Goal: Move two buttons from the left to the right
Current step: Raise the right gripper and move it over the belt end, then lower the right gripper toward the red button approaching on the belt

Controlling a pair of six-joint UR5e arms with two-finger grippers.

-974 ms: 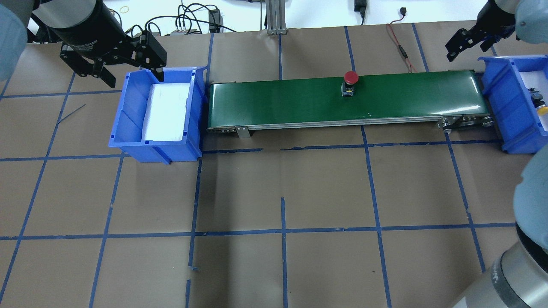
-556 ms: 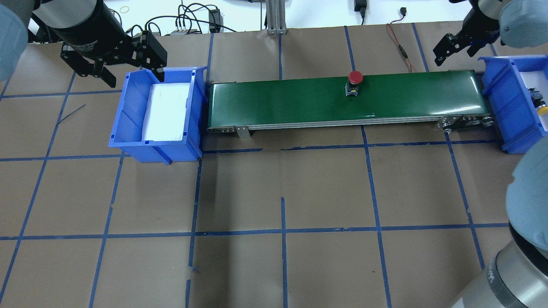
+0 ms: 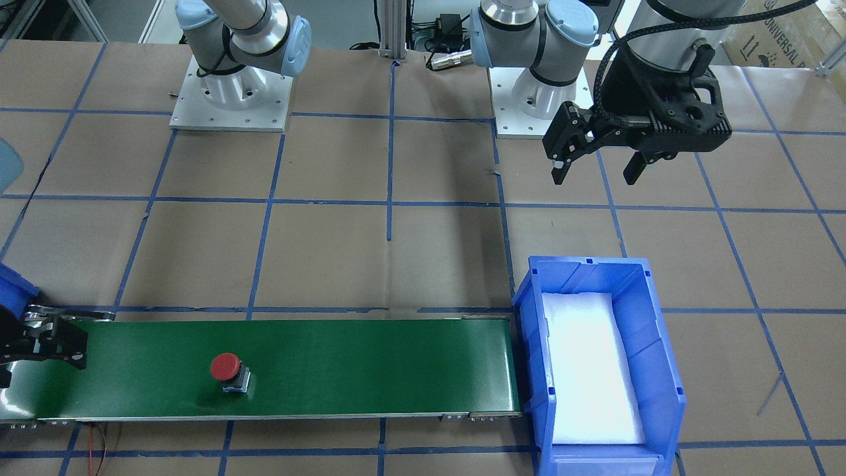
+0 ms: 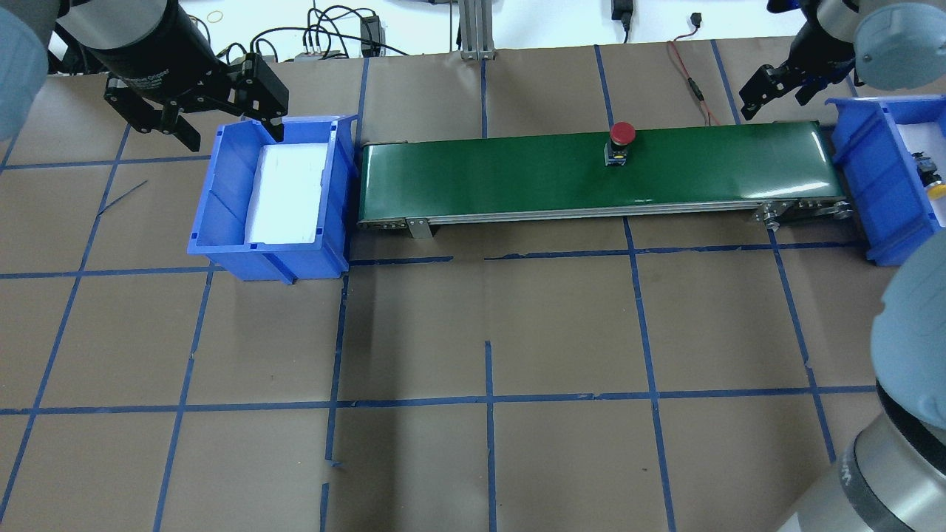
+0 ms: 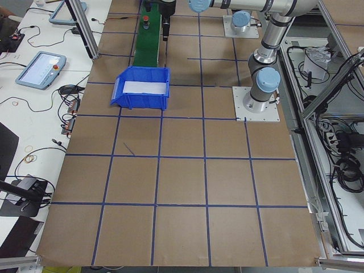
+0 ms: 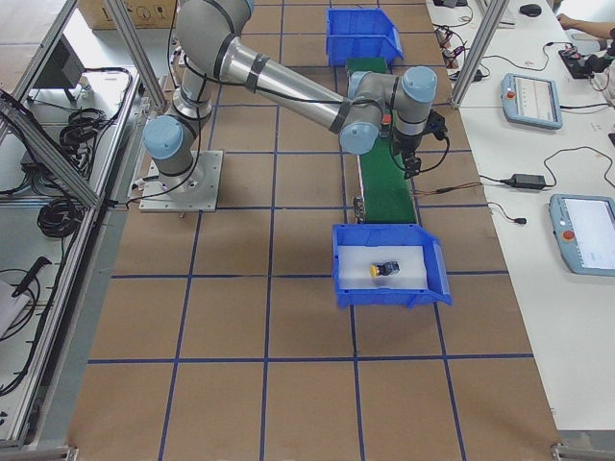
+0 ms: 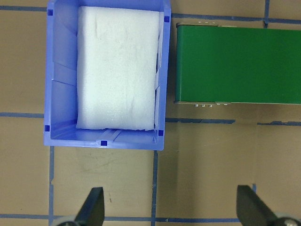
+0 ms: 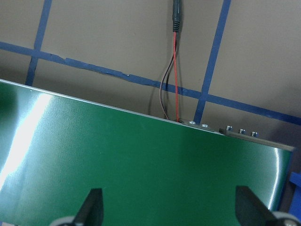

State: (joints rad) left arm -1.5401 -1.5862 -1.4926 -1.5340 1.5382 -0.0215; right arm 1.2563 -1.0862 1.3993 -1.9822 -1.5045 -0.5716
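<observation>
A red-capped button (image 4: 621,140) (image 3: 228,371) stands upright on the green conveyor belt (image 4: 502,174) (image 3: 370,363), right of the belt's middle in the overhead view. The yellow-capped button (image 4: 933,182) (image 6: 384,269) lies on white foam in the right blue bin (image 4: 861,159) (image 6: 341,279). My left gripper (image 4: 229,131) (image 3: 595,175) (image 7: 171,207) hangs open and empty above the far side of the left blue bin (image 4: 222,192) (image 3: 532,330), which holds only white foam. My right gripper (image 4: 772,94) (image 3: 53,340) (image 8: 170,209) is open and empty over the belt's right end, well right of the red button.
A red and black cable (image 8: 173,70) (image 4: 691,81) runs across the table behind the belt's right end. Blue tape lines grid the brown table (image 4: 488,332). Other cables and an aluminium post (image 4: 473,29) sit at the far edge.
The red button has travelled to the right along the belt. My right gripper has moved left and down, from beside the right bin toward the belt's right end. The left arm stays still.
</observation>
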